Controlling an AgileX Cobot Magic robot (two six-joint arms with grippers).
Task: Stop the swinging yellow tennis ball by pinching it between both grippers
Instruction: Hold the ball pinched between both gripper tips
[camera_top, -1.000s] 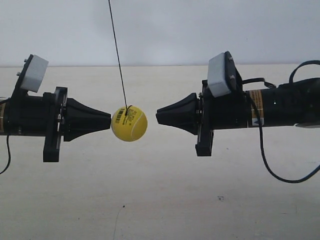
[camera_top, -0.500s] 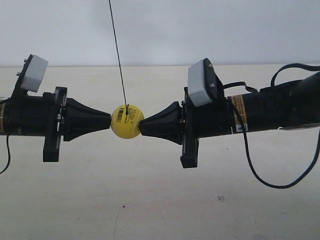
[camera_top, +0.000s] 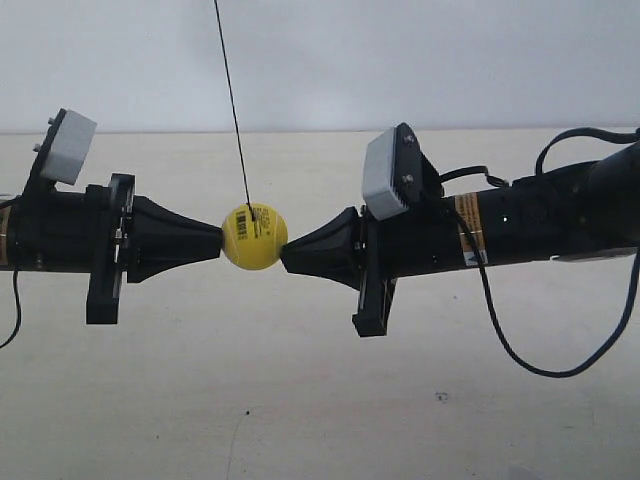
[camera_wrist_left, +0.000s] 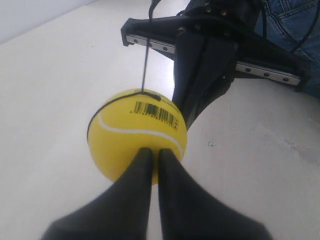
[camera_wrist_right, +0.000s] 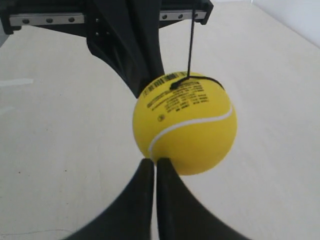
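Observation:
The yellow tennis ball (camera_top: 254, 238) hangs on a thin black string (camera_top: 232, 100) between two black cone tips. In the exterior view, the gripper at the left (camera_top: 218, 240) touches the ball's left side and the gripper at the right (camera_top: 284, 256) touches its right side, that arm tilted slightly. In the left wrist view, my left gripper (camera_wrist_left: 155, 150) is shut, its tip pressed against the ball (camera_wrist_left: 137, 140), with the other cone (camera_wrist_left: 200, 85) behind. The right wrist view has my right gripper (camera_wrist_right: 152, 160) shut against the ball (camera_wrist_right: 185, 125), low and off to one side.
A pale tabletop (camera_top: 320, 400) lies below both arms, with a white wall (camera_top: 400, 60) behind. A black cable (camera_top: 520, 350) loops down from the arm at the exterior view's right. Blue denim (camera_wrist_left: 300, 20) shows at one corner of the left wrist view.
The arm at the exterior view's right moved in from a gap to touch the ball, then tilted a little. The ball shifted slightly left and up. The other arm stayed put.

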